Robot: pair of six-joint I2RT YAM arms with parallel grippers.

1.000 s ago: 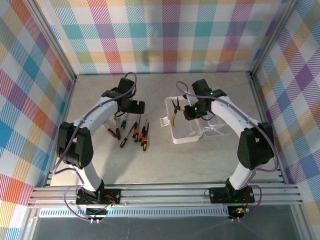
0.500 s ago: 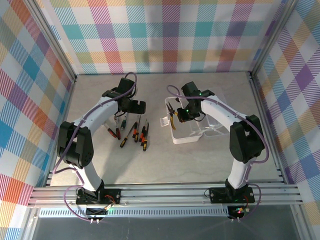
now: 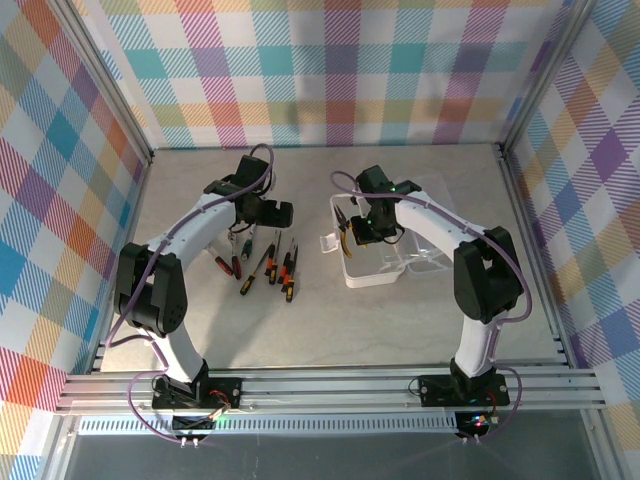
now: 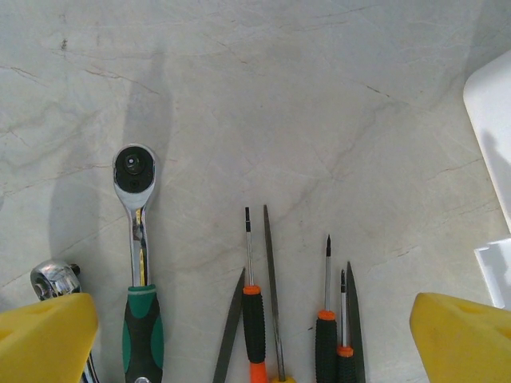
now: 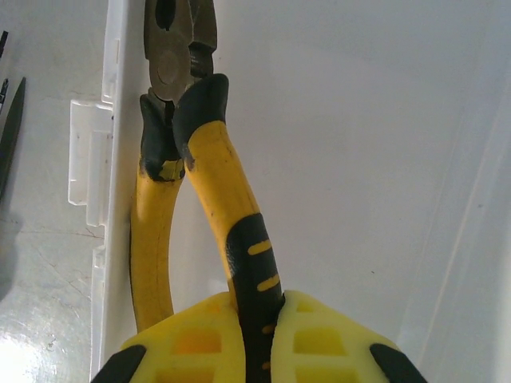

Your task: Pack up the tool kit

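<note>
One black-striped handle of the pliers (image 5: 209,159) is pinched tight in the right gripper (image 5: 257,319). The other handle runs along the left wall of the box (image 5: 118,144), and the pliers' head points away over the box floor. Since a second ago this arm has shifted slightly left in the box (the pliers are now hard by that wall). The box floor to their right is bare. The left gripper (image 3: 266,213) has not moved and hangs spread wide over the screwdrivers (image 4: 253,319) and a green-handled ratchet (image 4: 137,239). Open bench (image 3: 330,330) lies in front of the tools and the box.
</note>
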